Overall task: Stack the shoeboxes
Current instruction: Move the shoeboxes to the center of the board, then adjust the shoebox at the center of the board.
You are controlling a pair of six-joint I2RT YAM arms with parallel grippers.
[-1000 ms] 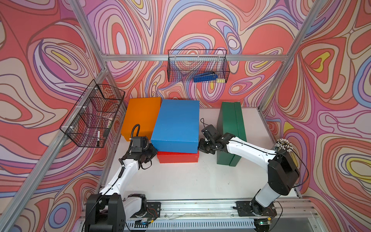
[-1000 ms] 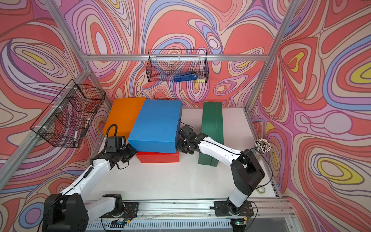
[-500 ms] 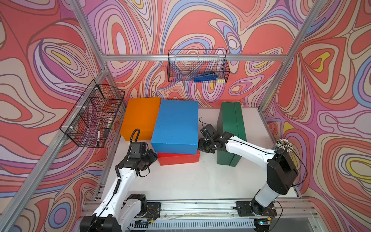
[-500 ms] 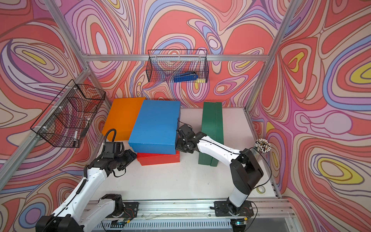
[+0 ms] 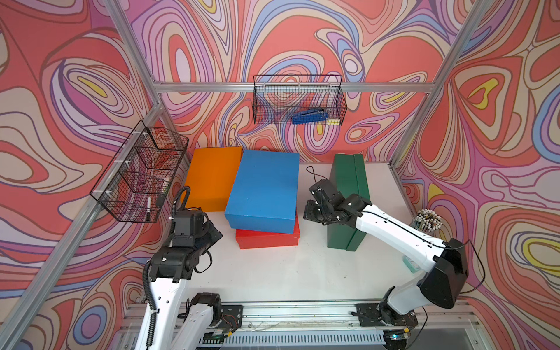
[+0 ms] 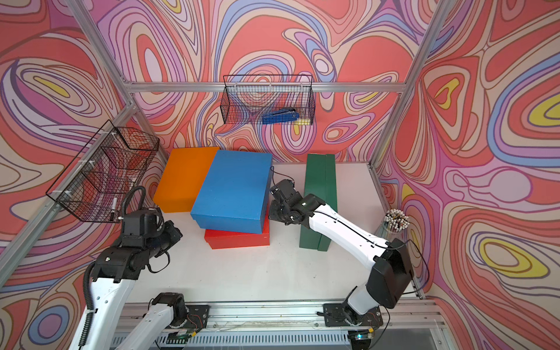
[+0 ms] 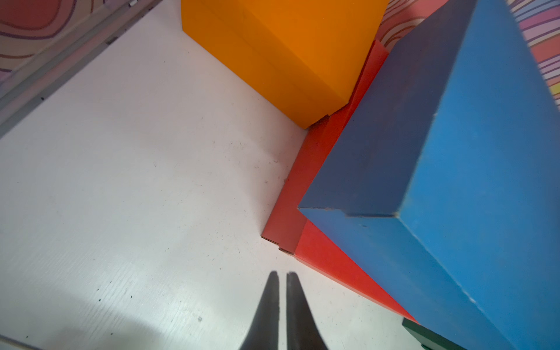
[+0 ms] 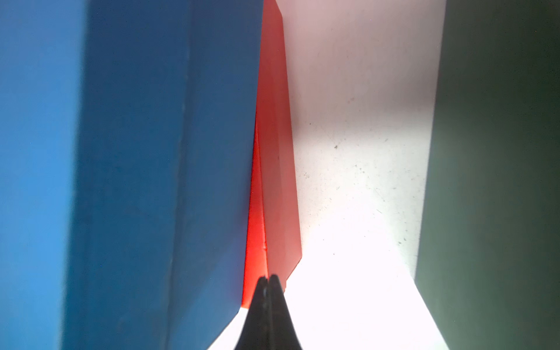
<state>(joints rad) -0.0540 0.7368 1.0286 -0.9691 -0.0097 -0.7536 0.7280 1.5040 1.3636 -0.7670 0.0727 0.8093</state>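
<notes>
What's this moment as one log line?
blue box on red box, askew | orange box, green box unstacked | left gripper empty | right gripper shut, empty

The blue shoebox lies askew on top of the red shoebox, whose near edge shows below it. The orange shoebox lies flat just left of the blue one. The dark green shoebox stands on edge to its right. 2 claws flank the blue shoebox, the left claw off its near-left corner and the right claw just beside its right side.
</notes>
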